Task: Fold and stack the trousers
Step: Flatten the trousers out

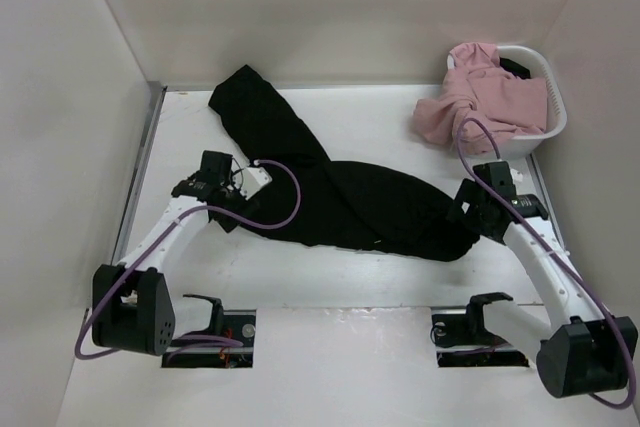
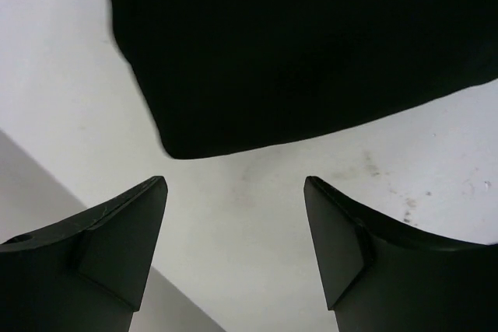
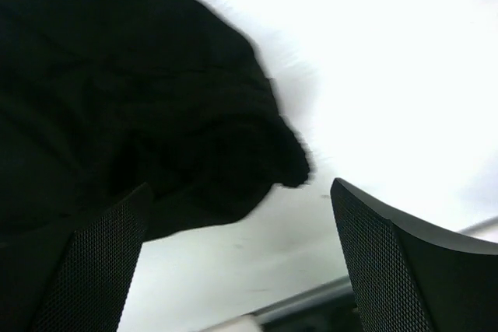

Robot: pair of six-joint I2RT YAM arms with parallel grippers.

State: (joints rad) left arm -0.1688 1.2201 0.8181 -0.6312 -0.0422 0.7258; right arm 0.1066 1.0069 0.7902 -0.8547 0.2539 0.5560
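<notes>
Ahead of your left jaws: black trousers (image 2: 311,44), one rounded edge flat on the white table (image 2: 78,114), just short of the gap. Jaws wide apart, empty. Ahead of your right jaws: the rumpled opposite end, unheld, jaws spread wider. Each arm probably sits at one end to begin the fold. Top view alone shows the laundry basket (image 1: 558,115) of pink clothes (image 1: 480,97) beyond the right jaws.

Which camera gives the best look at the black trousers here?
Top external: the black trousers show whole, lying unfolded. The left wrist view catches only one rounded edge, the right wrist view only a rumpled end, both close up.
</notes>
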